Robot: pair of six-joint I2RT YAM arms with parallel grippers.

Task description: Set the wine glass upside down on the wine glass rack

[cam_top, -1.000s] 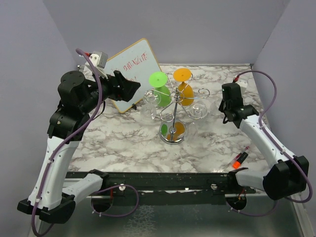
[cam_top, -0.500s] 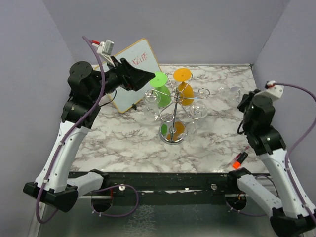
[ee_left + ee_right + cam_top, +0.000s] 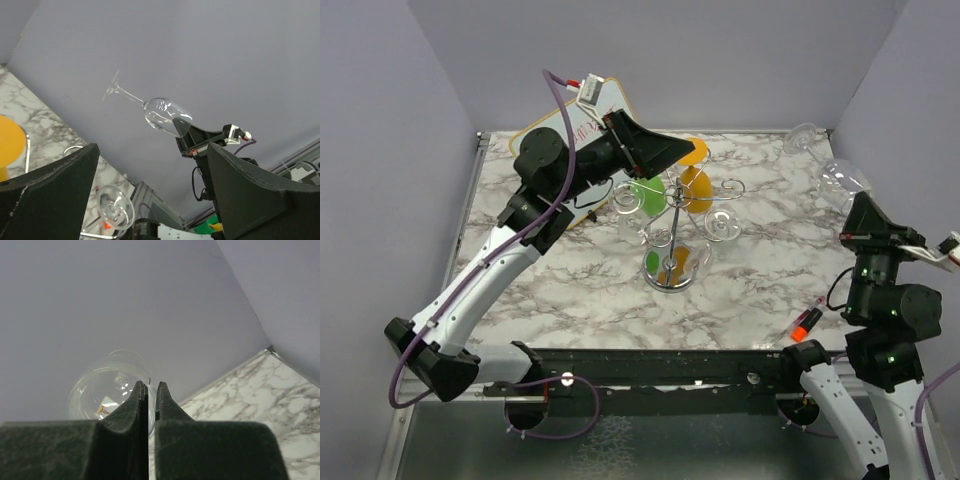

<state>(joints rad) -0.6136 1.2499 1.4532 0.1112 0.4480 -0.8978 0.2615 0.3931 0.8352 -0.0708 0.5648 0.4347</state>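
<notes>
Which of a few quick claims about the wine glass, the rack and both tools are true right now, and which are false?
1. The right tool grips the clear wine glass at its bowl, up in the air. True.
2. The left tool is shut on the green glass. False: it is open and holds nothing, above the wine glass rack.
3. The wine glass already hangs on the wine glass rack. False: it is off to the right, apart from the rack.
4. The green glass and an orange glass hang on the rack. True.
</notes>
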